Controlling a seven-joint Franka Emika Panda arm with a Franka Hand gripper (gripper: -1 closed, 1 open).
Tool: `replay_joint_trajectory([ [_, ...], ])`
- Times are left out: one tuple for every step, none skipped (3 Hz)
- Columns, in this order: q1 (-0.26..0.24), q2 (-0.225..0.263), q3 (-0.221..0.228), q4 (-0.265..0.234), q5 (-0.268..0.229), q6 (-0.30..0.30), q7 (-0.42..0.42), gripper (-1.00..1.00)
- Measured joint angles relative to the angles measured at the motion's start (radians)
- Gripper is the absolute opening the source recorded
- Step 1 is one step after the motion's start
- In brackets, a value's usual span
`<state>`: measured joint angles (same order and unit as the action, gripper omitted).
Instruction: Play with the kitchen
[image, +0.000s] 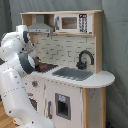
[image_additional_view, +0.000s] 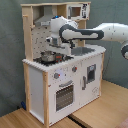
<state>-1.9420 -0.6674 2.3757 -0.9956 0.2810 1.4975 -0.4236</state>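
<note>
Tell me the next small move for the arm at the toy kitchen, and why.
Probably a short, slow descent toward the pot. In the second exterior view the end effector hangs just above the silver pot on the hob of the kitchen, apart from it. The arm hides this spot in the first exterior view, so go by the second.
</note>
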Motion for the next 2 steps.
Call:
replay_joint_trajectory([
  [-0.005,-0.007,0.000,0.002,0.000,0.000,-0.045,1.00],
  [-0.005,-0.008,0.000,0.002,0.000,0.001,-0.049,-1.00],
])
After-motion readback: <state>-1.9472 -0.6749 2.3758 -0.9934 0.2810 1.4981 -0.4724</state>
